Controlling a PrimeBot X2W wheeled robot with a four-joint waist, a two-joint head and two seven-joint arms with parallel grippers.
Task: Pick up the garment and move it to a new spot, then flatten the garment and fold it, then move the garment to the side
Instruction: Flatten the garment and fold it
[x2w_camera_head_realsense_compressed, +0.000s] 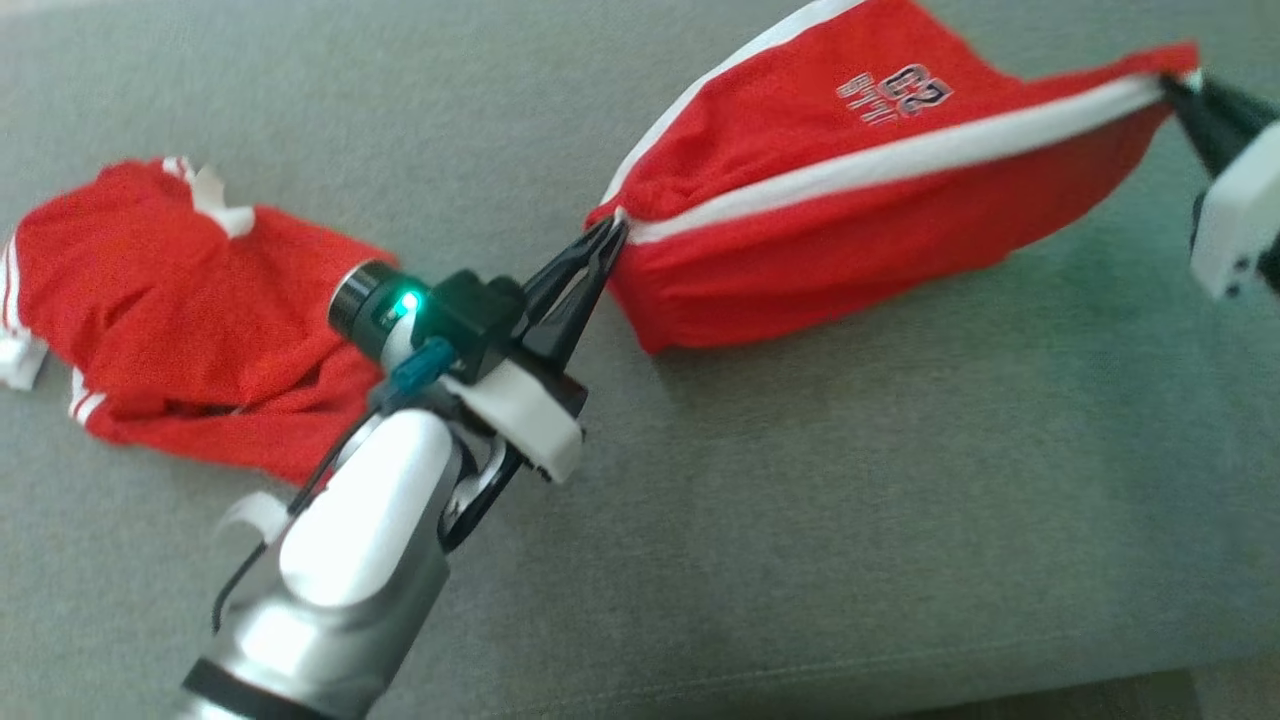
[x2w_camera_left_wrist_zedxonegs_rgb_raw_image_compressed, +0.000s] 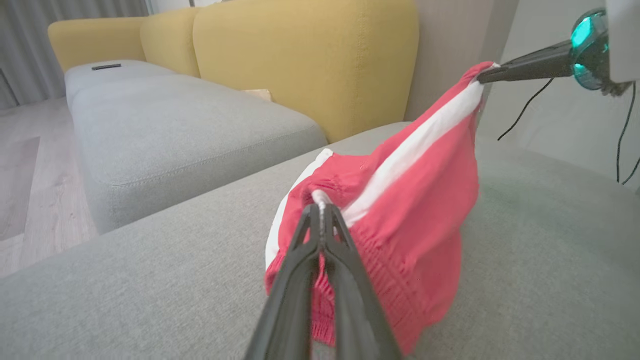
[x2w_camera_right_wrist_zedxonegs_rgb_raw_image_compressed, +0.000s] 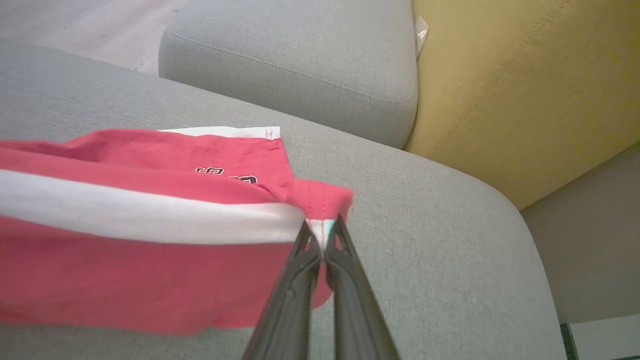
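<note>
**Position and orientation.** One pair of red shorts (x2w_camera_head_realsense_compressed: 850, 230) is held stretched above a grey seat cushion (x2w_camera_head_realsense_compressed: 800, 500), in the upper right of the head view. Its long axis runs from the frame centre up to the upper right corner. A white side stripe (x2w_camera_head_realsense_compressed: 900, 160) is pulled taut along this axis. The gathered elastic edge lies at the centre end, and the opposite end points to the upper right. A printed number mark (x2w_camera_head_realsense_compressed: 895, 95) is seen upside down on the upper panel. The body of the shorts hangs below the stripe. Whether its lower fold touches the cushion cannot be told.

**Grippers.** The left gripper (x2w_camera_head_realsense_compressed: 605, 240) is clamped on the centre end of the shorts, fingers pressed together on the stripe end. The right gripper (x2w_camera_head_realsense_compressed: 1178, 88) is clamped on the far end at the upper right edge, fingers likewise together, with fabric pinched between the tips.

**Count.**
- Red garments: two. The second red garment (x2w_camera_head_realsense_compressed: 180, 320), white-trimmed, lies crumpled on the cushion at the left of the head view, well apart from the held shorts.
- Grippers: two, both on the shorts.
- White stripes seen on the shorts: two, one taut and one along the upper left edge.
- Yellow back cushions (x2w_camera_left_wrist_zedxonegs_rgb_raw_image_compressed: 310, 60): three, counted in the left wrist view.
</note>
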